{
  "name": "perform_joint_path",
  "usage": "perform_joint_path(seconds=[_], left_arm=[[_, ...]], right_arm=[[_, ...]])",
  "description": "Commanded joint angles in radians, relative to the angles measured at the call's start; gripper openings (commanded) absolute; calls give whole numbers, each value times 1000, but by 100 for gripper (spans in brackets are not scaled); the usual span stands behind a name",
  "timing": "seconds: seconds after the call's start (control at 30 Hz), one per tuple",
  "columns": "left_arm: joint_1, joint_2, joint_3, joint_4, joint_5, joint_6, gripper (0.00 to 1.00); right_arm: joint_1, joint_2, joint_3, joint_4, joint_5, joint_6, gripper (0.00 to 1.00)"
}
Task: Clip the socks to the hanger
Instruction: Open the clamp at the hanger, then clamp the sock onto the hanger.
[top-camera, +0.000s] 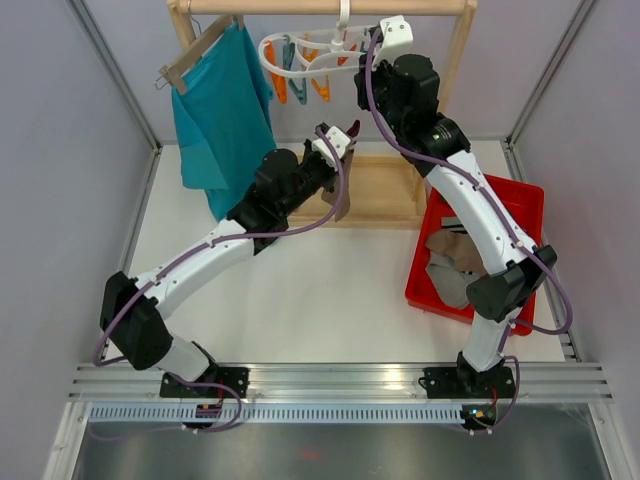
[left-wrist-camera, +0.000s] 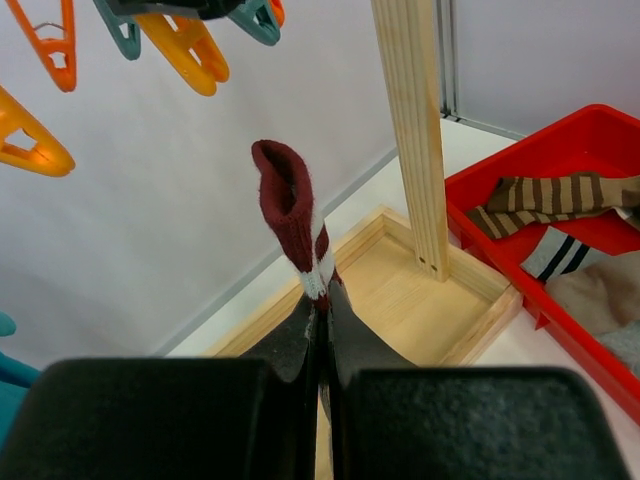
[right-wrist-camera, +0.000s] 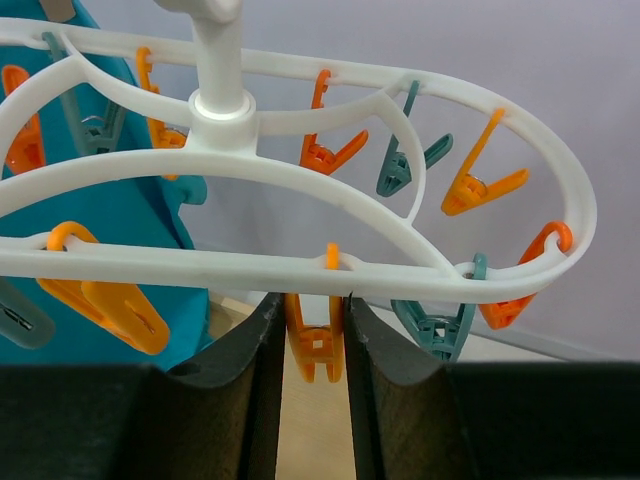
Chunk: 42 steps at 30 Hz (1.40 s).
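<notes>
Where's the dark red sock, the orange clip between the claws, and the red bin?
dark red sock (left-wrist-camera: 283, 195): left wrist view, its rounded upper end.
orange clip (right-wrist-camera: 313, 345): right wrist view, its lower body.
red bin (top-camera: 520, 205): top external view, bare far corner.

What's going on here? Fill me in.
The left gripper is shut on a dark red sock with a white stripe, holding it upright. The right gripper brackets an orange plastic clip on the white plastic ring hanger; whether it squeezes is unclear. More socks lie in the red plastic tray. No sock hangs from the hanger yet.
</notes>
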Motion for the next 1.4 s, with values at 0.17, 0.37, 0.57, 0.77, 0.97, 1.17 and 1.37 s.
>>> perform_joint_path(seconds=[0.17, 0.37, 0.57, 0.77, 0.97, 1.17, 1.37], left_arm=[[7, 114, 50, 181, -88, 42, 2], [7, 197, 107, 320, -186, 102, 2], [-4, 233, 75, 527, -257, 157, 2], [-5, 265, 90, 558, -225, 168, 2], [-7, 276, 96, 541, -223, 168, 2], [-7, 288, 121, 521, -209, 165, 2], [-7, 305, 153, 489, -192, 162, 2]], right_arm=[[8, -33, 86, -43, 51, 72, 0], [6, -54, 90, -33, 63, 104, 0], [8, -28, 141, -65, 45, 142, 0], [8, -36, 112, -43, 57, 155, 0], [6, -31, 109, -42, 50, 170, 0], [8, -33, 98, -39, 54, 172, 0], [6, -30, 99, -30, 53, 179, 0]])
